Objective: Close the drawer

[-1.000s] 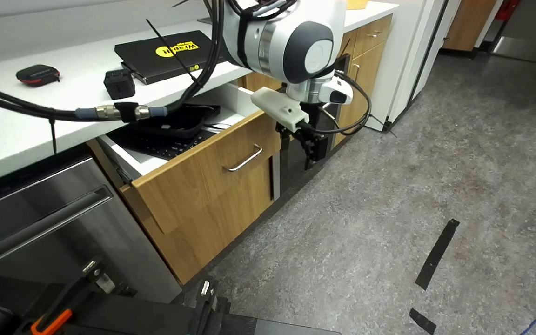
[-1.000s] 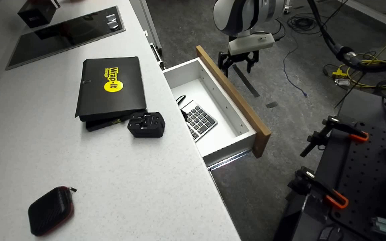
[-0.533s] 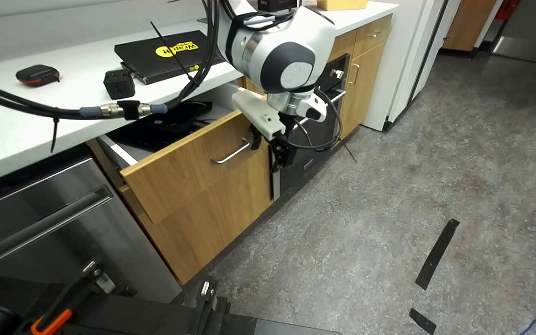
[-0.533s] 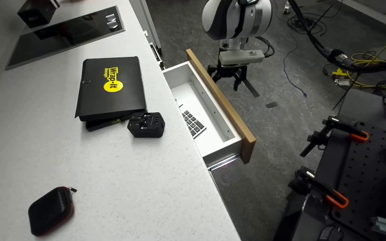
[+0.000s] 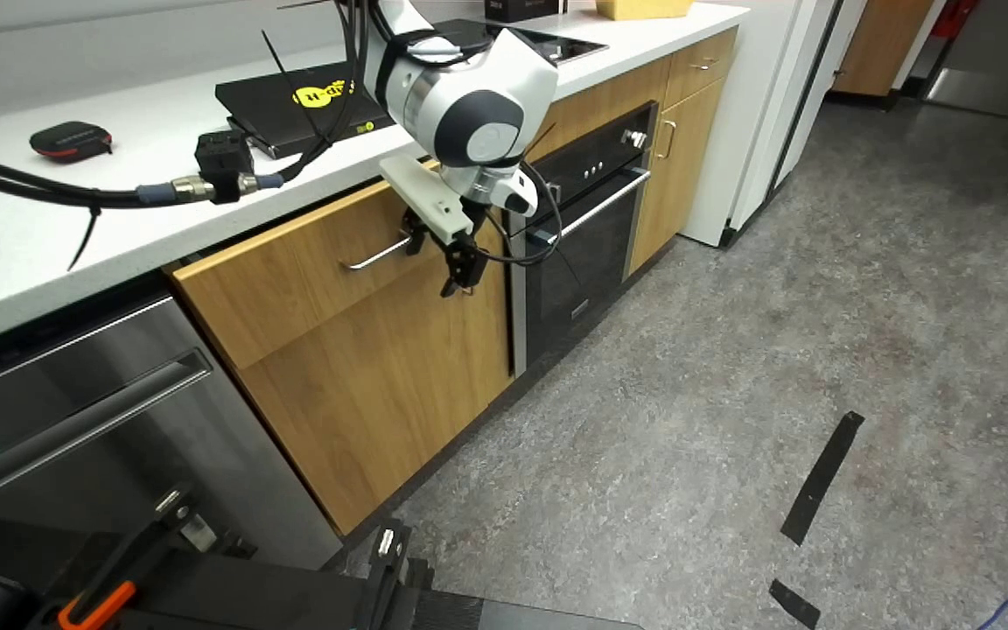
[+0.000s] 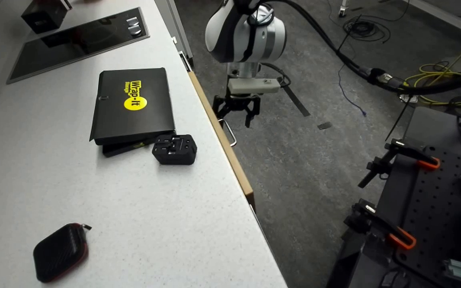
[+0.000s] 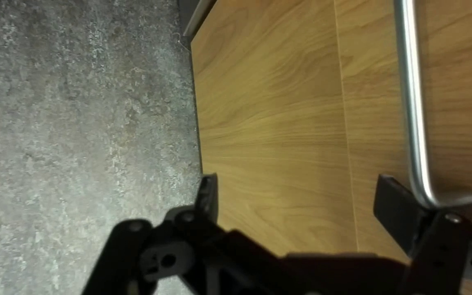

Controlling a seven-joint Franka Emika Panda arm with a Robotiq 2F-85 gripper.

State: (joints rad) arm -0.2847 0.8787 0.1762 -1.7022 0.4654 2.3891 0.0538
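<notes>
Though open earlier, drawer (image 5: 303,282) barely ajar

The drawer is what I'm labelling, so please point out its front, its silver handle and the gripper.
Drawer front (image 5: 294,280): an exterior view, on the wood panel.
Silver handle (image 7: 414,98): wrist view, on the straight bar.
Gripper (image 7: 297,180): wrist view, midway between its spread fingertips.

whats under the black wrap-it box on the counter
In an exterior view, a black piece juts out from beneath the Wrap-It box on the white countertop. The box covers the rest, so I can't say what it is.
</notes>
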